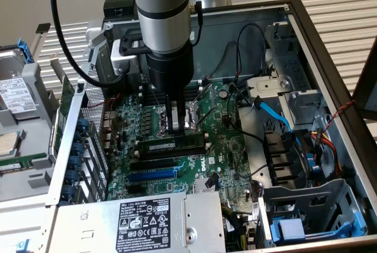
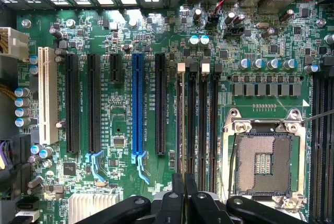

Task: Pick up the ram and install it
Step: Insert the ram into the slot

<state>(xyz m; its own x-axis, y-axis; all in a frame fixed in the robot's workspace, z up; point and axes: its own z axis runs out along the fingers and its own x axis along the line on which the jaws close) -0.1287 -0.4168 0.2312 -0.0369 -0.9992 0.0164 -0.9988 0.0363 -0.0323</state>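
The ram [image 1: 171,145] stands on edge in the memory slot nearest the expansion slots, with its pale label facing the exterior view and a blue slot [image 1: 152,174] near it on the motherboard [image 1: 135,123]. At the exterior view's left a hard drive [image 1: 13,95] lies outside the case. At centre the gripper [image 1: 171,128] points straight down with its fingers clenched together at the ram's top edge, then come the bare CPU socket [image 1: 195,114] and, further right, a blue cable [image 1: 272,113].
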